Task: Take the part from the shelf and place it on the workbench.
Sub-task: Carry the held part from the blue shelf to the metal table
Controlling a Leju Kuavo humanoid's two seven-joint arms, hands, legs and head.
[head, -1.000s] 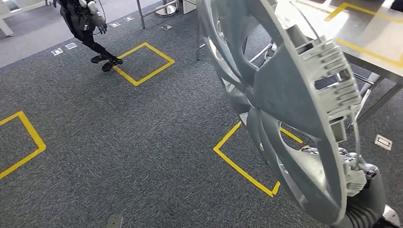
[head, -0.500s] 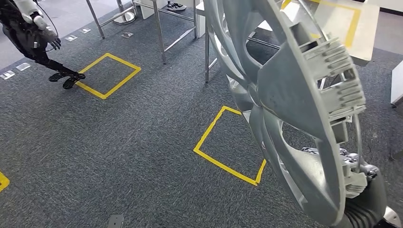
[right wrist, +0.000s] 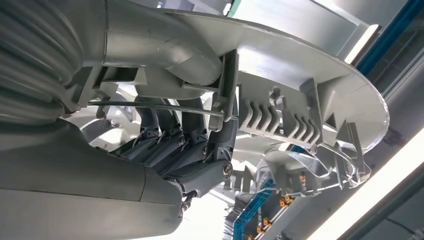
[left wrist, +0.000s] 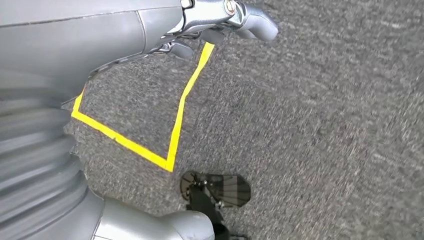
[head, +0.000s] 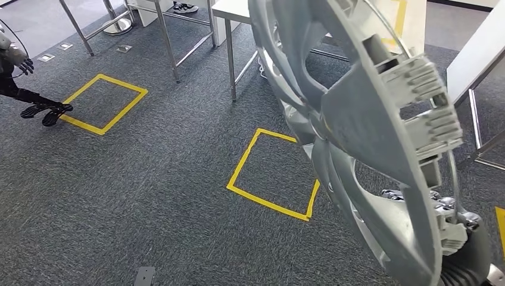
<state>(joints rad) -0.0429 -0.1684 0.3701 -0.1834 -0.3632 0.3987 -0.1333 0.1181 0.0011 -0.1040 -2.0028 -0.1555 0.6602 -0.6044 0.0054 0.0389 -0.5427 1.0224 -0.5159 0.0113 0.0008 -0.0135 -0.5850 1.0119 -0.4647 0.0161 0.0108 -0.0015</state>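
Against the earlier head views the whole scene has shifted: the camera has turned, so the carry toward the white-topped metal table [head: 229, 9] is judged underway. The large grey plastic spoked wheel cover [head: 357, 119] is gripped at its rim by the right robot hand [head: 458, 238], the dark fingers [right wrist: 170, 145] being seen hooked behind the rim in the right wrist view. The left robot hand [left wrist: 225, 12] hangs over grey carpet [left wrist: 325, 125]; its state cannot be told.

You see dark grey carpet [head: 149, 196] underfoot. Landmark — yellow tape square [head: 273, 174] at centre. Second tape square [head: 102, 102] well off to its left; another robot's black feet [head: 40, 111] touch that one's left corner. Metal table legs [head: 231, 59] stand just beyond landmark. Small floor plate [head: 144, 276] lies nearer you, left of landmark.
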